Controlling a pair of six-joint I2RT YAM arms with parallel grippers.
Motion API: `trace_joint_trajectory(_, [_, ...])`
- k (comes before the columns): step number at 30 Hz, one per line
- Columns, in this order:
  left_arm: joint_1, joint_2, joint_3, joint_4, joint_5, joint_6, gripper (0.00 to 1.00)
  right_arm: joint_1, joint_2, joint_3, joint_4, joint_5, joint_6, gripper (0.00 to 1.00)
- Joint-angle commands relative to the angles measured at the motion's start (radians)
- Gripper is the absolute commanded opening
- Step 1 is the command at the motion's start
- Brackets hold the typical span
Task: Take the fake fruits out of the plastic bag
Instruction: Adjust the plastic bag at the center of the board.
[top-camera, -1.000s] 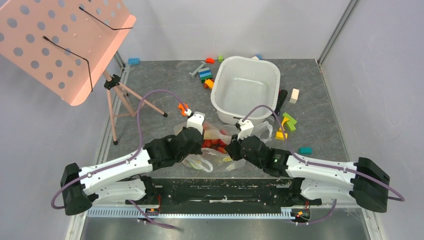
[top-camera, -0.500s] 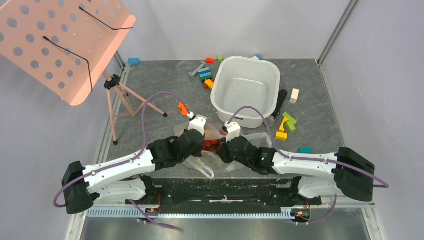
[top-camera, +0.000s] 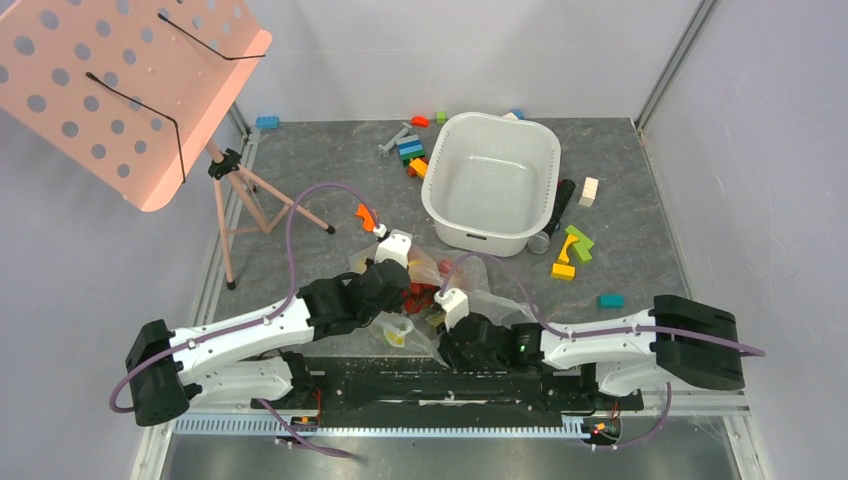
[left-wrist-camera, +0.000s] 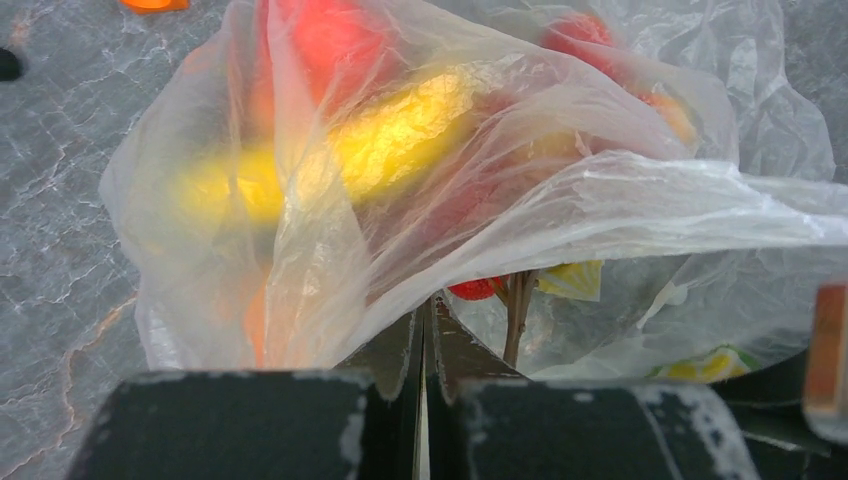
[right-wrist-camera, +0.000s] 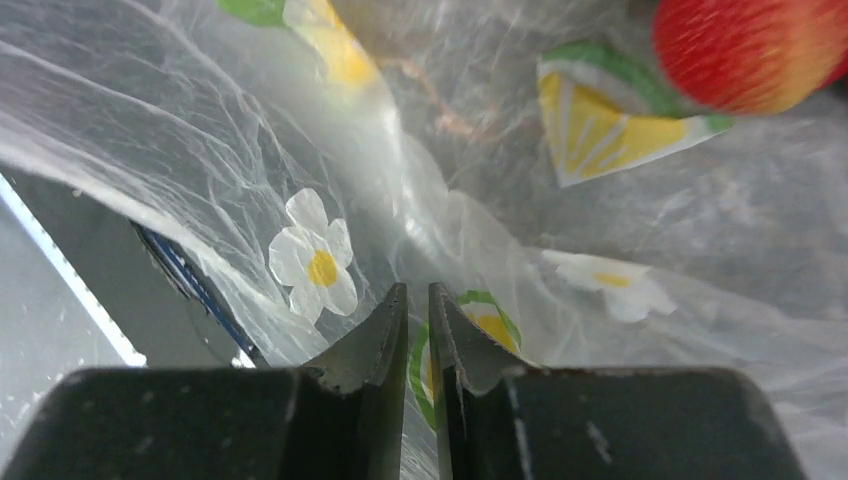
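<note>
On the counter (left-wrist-camera: 50, 230) we list the plastic bag (left-wrist-camera: 620, 200) holding fake fruits (right-wrist-camera: 750, 50); left fingers (left-wrist-camera: 392, 350) pinched shut on its film; right fingers (right-wrist-camera: 365, 345) nearly closed, hold we cannot tell.

One clear plastic bag (top-camera: 492, 300), one white basin (top-camera: 447, 205), one pink music stand (top-camera: 120, 90), one left gripper (left-wrist-camera: 425, 305) and one right gripper (right-wrist-camera: 418, 295) were present, fake fruits (right-wrist-camera: 750, 50) inside bag not countable.

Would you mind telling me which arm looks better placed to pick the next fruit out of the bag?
Likely the right: the left pincer is shut on the plastic bag, while the right pincer faces a red fruit nearby.
</note>
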Motion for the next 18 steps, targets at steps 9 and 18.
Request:
trace_joint_trajectory(9, [0.003, -0.066, -0.024, 0.031, -0.001, 0.015, 0.02, 0.095, 0.005, 0.052, -0.024, 0.082, -0.008, 0.21])
trace_joint_trajectory(18, [-0.001, -0.182, -0.028, 0.111, 0.306, 0.135, 0.02, 0.093, -0.185, 0.052, -0.028, 0.311, 0.023, 0.41])
